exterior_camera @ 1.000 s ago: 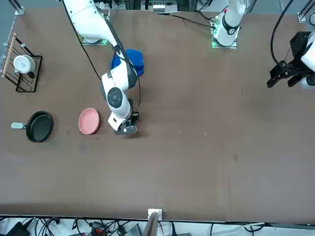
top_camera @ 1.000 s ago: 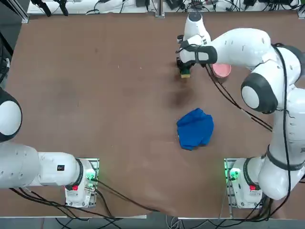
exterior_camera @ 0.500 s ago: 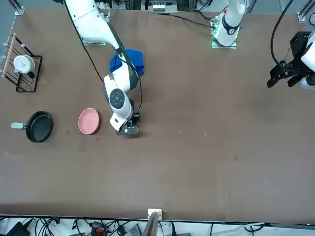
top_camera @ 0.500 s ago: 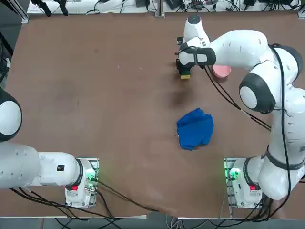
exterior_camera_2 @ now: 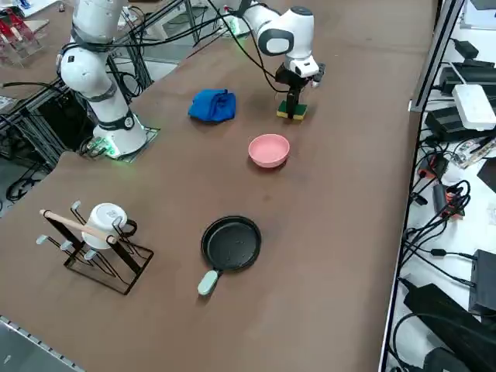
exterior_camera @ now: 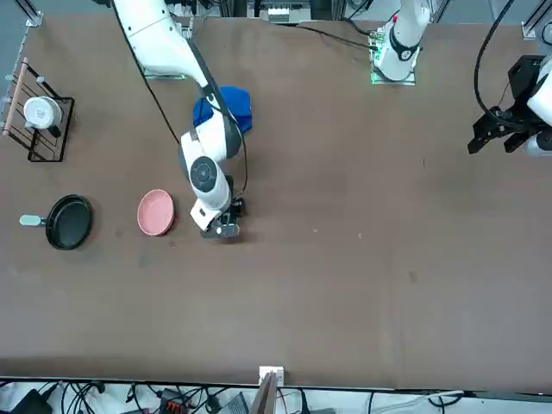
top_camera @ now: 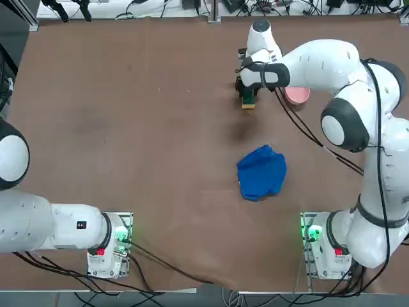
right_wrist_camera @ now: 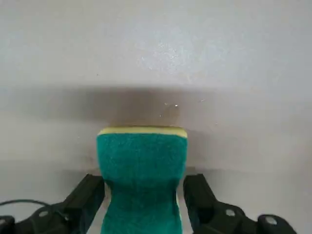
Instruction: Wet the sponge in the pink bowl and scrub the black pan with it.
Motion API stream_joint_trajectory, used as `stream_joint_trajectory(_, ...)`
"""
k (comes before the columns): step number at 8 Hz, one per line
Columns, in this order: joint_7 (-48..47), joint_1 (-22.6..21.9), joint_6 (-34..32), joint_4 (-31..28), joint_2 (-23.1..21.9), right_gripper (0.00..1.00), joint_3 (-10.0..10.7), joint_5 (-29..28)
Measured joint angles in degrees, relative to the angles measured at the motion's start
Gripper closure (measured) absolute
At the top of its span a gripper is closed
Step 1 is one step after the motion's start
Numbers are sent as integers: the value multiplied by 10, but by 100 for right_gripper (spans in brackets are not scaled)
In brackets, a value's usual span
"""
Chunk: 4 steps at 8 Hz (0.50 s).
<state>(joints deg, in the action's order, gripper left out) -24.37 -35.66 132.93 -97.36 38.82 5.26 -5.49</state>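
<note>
The green-topped, yellow-bottomed sponge (right_wrist_camera: 141, 165) lies flat on the table, also seen as the sponge (exterior_camera_2: 292, 114) and the sponge (top_camera: 248, 103). My right gripper (right_wrist_camera: 145, 183) stands open straight over it, one finger on each side, with a narrow gap at both. That gripper (top_camera: 248, 94) sits just to the robot's left of the pink bowl (top_camera: 298, 94). The bowl (exterior_camera_2: 269, 149) is upright beside the sponge. Farther toward the robot's right lies the black pan (exterior_camera_2: 232, 242), its pale handle pointing away from the bowl; it is the pan (exterior_camera: 69, 222) in the front view.
A crumpled blue cloth (top_camera: 261, 172) lies nearer the arm bases than the sponge. A wire rack (exterior_camera_2: 97, 232) holding a white mug stands at the robot's far right, past the pan. The table edge (exterior_camera_2: 403, 178) runs well beyond the bowl and pan.
The fingers have spread apart and let go of the sponge, which now rests on the table. The arm itself has hardly moved.
</note>
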Motion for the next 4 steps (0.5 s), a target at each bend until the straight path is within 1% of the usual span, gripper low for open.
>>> stream_joint_trajectory(2,-7,-1,6,7,-2,0,1,0)
stream_joint_trajectory(4,-7,2,7,26,-17,0,7,0)
